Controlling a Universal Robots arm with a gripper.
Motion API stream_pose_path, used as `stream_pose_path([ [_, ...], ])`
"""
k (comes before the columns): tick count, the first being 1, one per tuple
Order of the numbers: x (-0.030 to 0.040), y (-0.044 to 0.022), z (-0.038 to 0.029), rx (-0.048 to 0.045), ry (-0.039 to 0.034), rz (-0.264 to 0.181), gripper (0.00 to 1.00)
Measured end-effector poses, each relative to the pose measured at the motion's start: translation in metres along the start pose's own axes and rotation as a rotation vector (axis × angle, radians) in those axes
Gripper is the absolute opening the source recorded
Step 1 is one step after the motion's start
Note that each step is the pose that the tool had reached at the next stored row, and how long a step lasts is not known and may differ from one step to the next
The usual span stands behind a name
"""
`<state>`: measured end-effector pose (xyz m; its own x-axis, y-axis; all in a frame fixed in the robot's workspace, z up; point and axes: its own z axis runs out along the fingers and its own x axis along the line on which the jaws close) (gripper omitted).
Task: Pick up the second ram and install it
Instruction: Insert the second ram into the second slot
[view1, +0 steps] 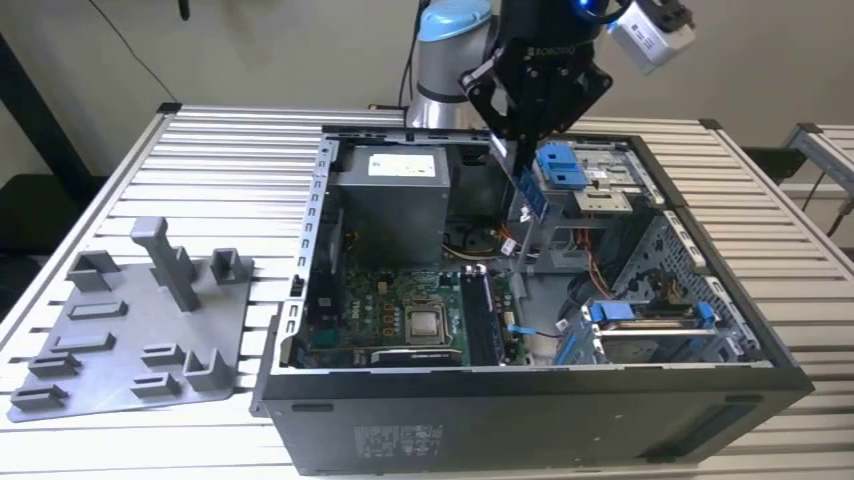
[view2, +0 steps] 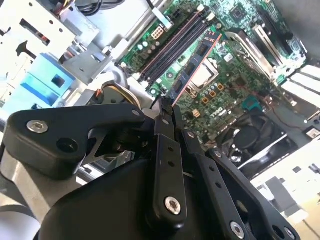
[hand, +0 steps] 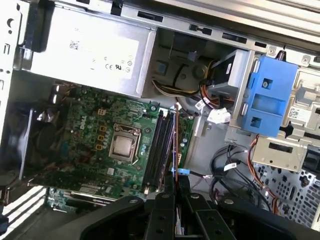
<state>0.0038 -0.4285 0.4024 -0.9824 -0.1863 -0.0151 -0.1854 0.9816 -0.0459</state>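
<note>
My gripper (view1: 515, 140) hangs over the open computer case (view1: 320, 240) and is shut on the second ram (view1: 521, 195), a thin dark stick pointing down into the case. In the second wrist view the ram (view2: 195, 62) runs edge-on from the gripper (view2: 167, 107) toward the motherboard, with black chips on its side. The first wrist view shows the ram (hand: 176, 140) held by the gripper (hand: 175, 187) above the long black memory slots (hand: 157, 145) beside the processor socket (hand: 122, 145). The stick stays clear of the slots.
A grey fixture tray (view1: 134, 320) with upright posts lies on the slatted table at the exterior view's left. Inside the case are the power supply (view1: 387, 190), a blue drive latch (view1: 561, 165), loose cables (hand: 225, 170) and a drive cage (view1: 654, 320).
</note>
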Motion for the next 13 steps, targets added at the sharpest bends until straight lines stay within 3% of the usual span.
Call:
stream_pose_path([
  [13, 0.0000, 0.0000, 0.0008, 0.0030, 0.0088, 0.192, 0.14],
])
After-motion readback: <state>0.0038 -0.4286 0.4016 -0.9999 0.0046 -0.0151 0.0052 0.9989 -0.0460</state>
